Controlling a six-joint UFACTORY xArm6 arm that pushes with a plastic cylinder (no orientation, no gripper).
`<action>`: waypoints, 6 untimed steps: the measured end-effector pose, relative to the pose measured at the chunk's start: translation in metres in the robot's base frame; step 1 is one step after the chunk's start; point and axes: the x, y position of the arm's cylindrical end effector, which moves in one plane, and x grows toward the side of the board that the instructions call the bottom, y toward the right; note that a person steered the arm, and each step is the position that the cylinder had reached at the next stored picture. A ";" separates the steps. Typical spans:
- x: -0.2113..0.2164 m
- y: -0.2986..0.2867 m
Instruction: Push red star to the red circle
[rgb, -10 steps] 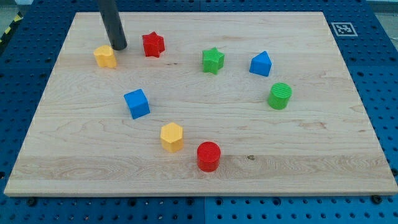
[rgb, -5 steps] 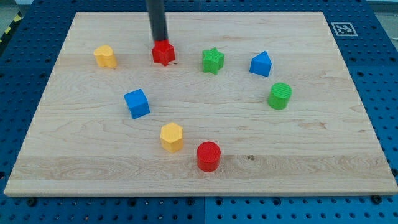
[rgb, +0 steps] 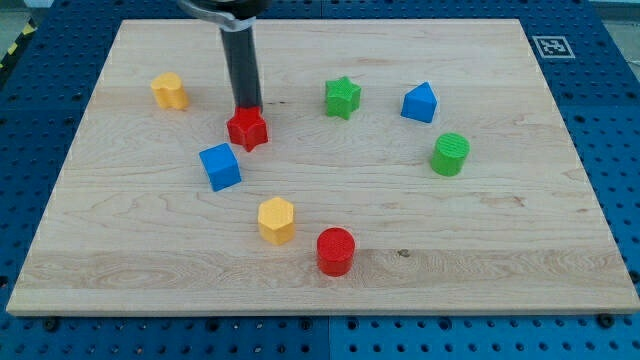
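The red star-shaped block (rgb: 247, 129) is sitting left of the wooden board's (rgb: 500, 250) middle, just up and right of the blue cube block (rgb: 220, 166), and well above the red round cylinder block (rgb: 336, 251) near the view's bottom. My tip (rgb: 245, 108) is touching the star's top edge, the dark rod (rgb: 240, 60) standing nearly upright; no pincer on it, so nothing's being pinched. The mount above the rod is getting cut off at the view's top. A black-and-white square marker (rgb: 551, 46) is showing at the board's top right corner, no readable text

Rod's mount cut off at view's top; marker (rgb: 553, 46) prob. unreadable.
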 end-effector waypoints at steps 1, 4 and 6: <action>0.007 -0.008; 0.055 0.022; 0.072 0.013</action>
